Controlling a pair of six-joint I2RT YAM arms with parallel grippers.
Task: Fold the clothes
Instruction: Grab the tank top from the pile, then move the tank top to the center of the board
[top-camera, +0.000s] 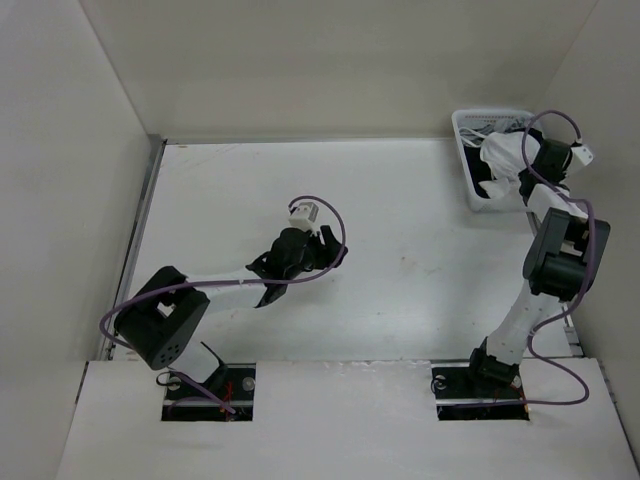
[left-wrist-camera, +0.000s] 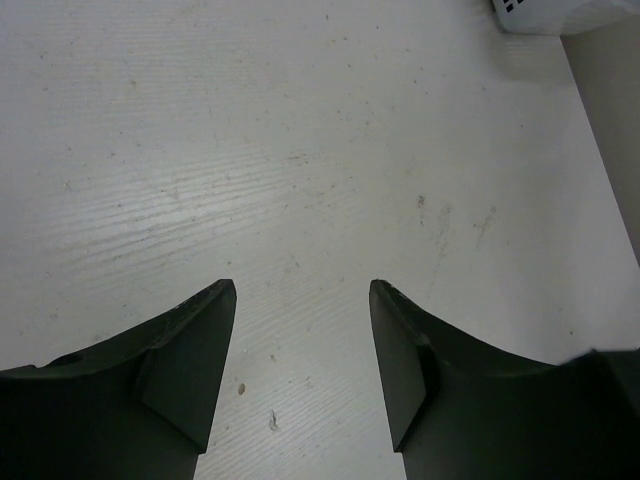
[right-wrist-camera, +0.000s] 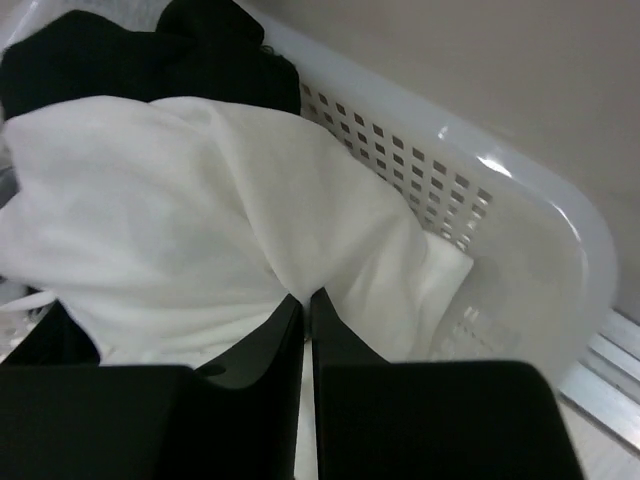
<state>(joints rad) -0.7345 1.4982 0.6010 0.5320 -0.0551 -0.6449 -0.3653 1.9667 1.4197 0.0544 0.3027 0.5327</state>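
Left gripper (left-wrist-camera: 302, 290) over speckled white table (left-wrist-camera: 300, 130)

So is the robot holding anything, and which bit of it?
The right end effector pinches a fold of the white top over the basket; which part of the top is unclear. The left end effector is open, holding nothing.
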